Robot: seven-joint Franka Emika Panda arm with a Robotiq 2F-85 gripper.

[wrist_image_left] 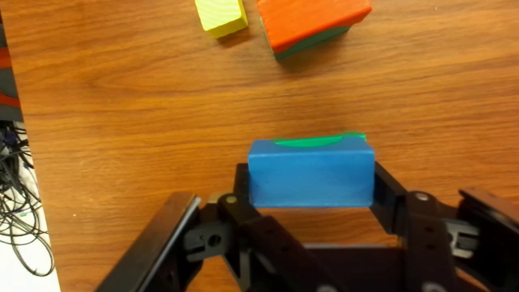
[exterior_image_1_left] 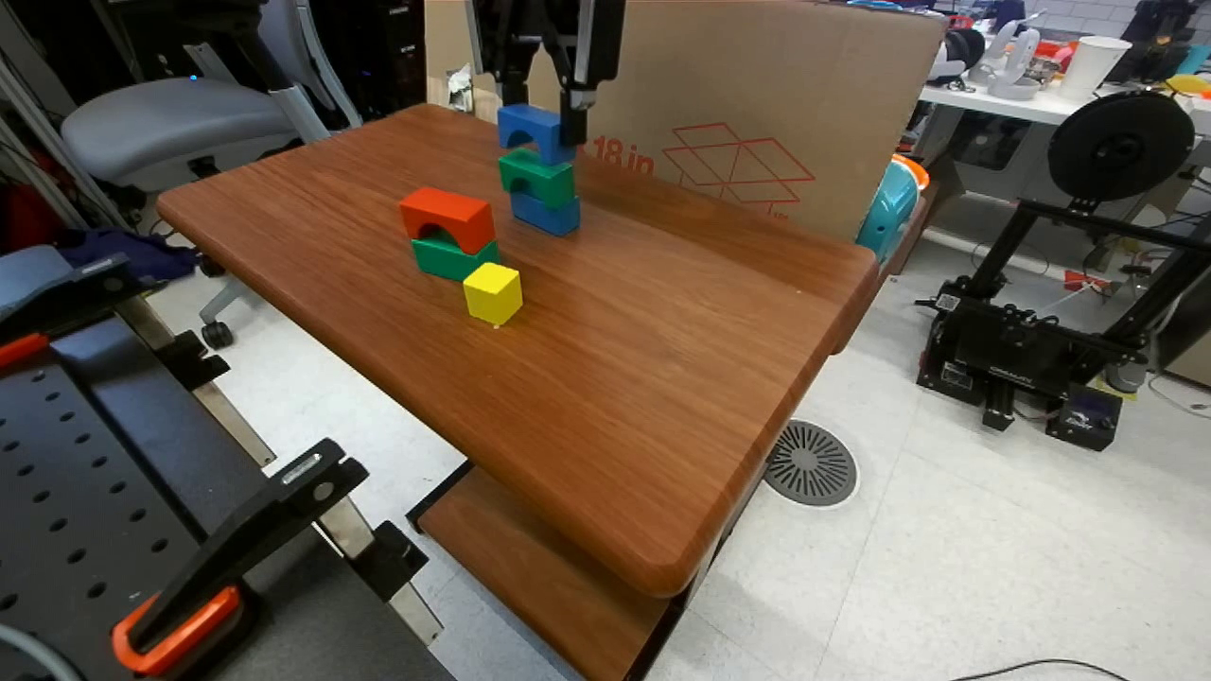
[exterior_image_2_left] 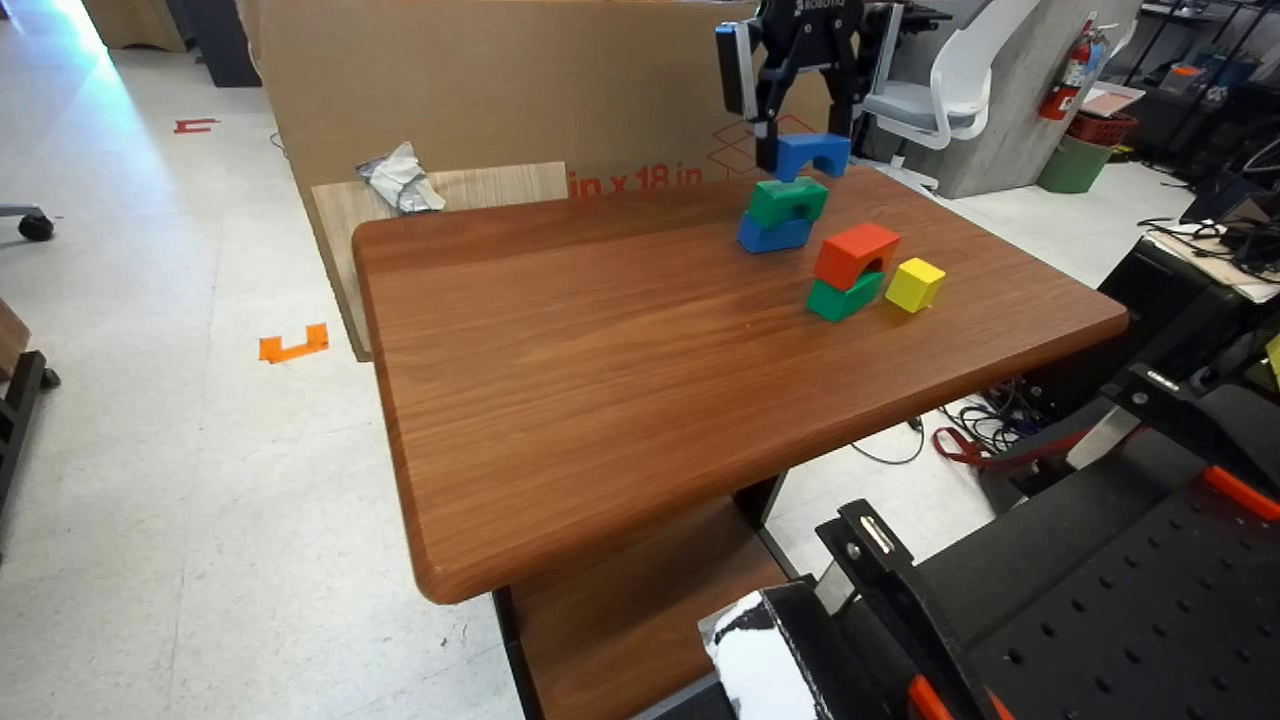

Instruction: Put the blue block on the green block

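A cardboard box [exterior_image_1_left: 747, 104] stands behind the wooden counter [exterior_image_1_left: 643, 378]. In both exterior views the claw [exterior_image_2_left: 812, 146] hangs over the counter's far side, fingers [exterior_image_1_left: 573, 121] pointing down, clasping the blue block [wrist_image_left: 311, 180] by its two ends, notch downward. That block is above the green block [exterior_image_2_left: 772, 203], whose edge shows past it in the wrist view; whether the two touch cannot be told. The green block rests on another blue piece [exterior_image_1_left: 546, 216], near a red arch [exterior_image_1_left: 452, 216].

Yellow cube [exterior_image_1_left: 493, 294] on wooden table [exterior_image_1_left: 653, 397], near red block [exterior_image_1_left: 459, 214]; cardboard box [exterior_image_1_left: 757, 85] at table edge. Grey chair [exterior_image_1_left: 180, 121]. Floor drain [exterior_image_1_left: 810, 463]. Fire extinguisher [exterior_image_2_left: 1072, 72].
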